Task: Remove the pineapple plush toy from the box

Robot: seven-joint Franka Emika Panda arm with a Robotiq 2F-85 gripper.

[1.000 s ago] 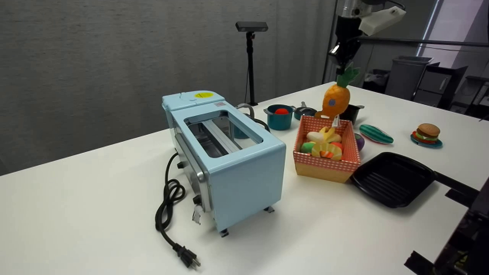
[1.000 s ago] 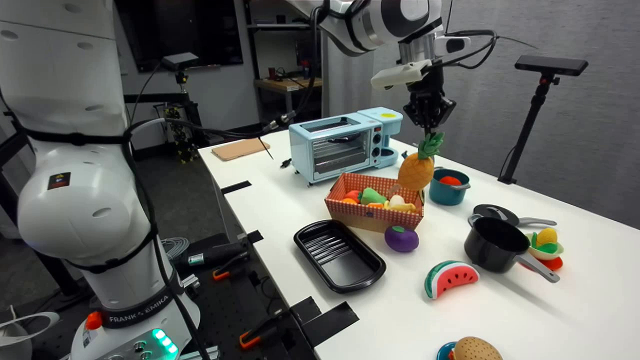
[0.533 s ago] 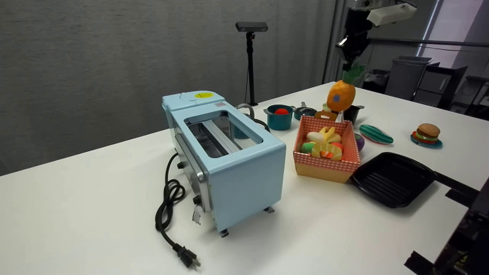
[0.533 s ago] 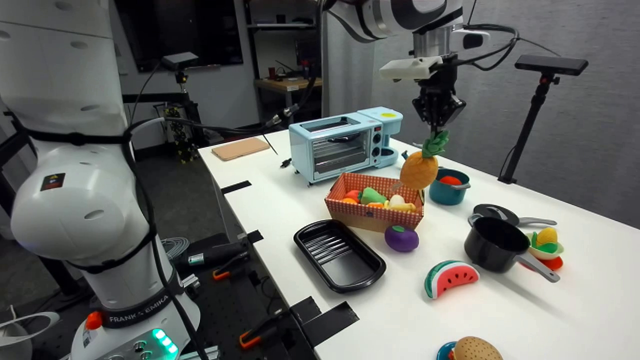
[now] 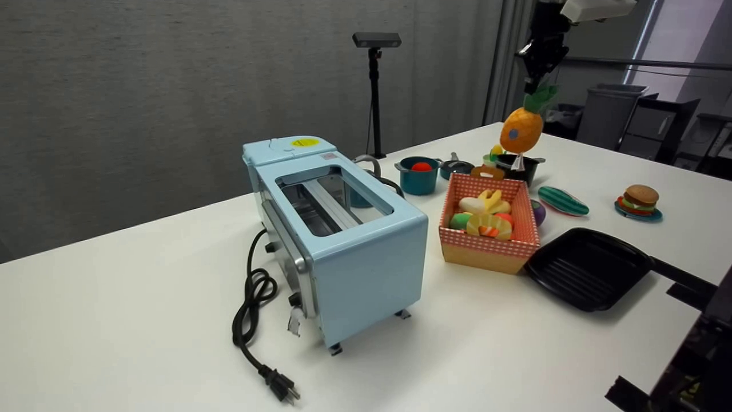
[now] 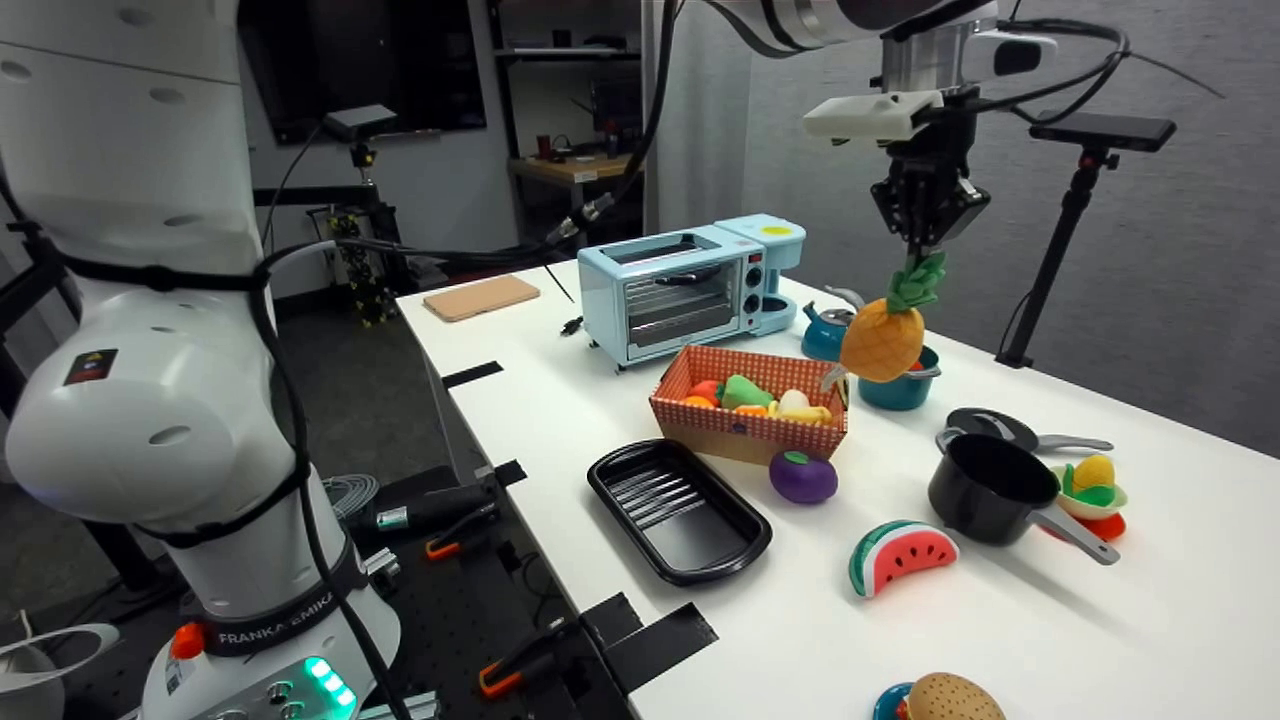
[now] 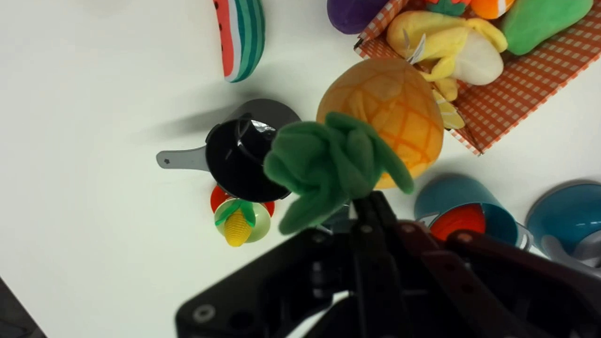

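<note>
The green leaf tuft (image 7: 310, 155) is pinched in the gripper (image 7: 372, 202); by it the pineapple plush toy (image 6: 883, 340) has just been carried outward, seemingly past the end of the red gingham box (image 6: 735, 430), so removal is judged nearly complete. The toy is hung tuft uppermost, its long axis steep but tilted, base toward the box.

In an exterior view, the camera looks down, near the boxy light-blue toaster (image 5: 369, 266), centre; in an exterior view, past the white jointed arm (image 6: 130, 420), left. The wrist view faces downward; all share the rectangular red-checked box (image 7: 509, 96).
</note>
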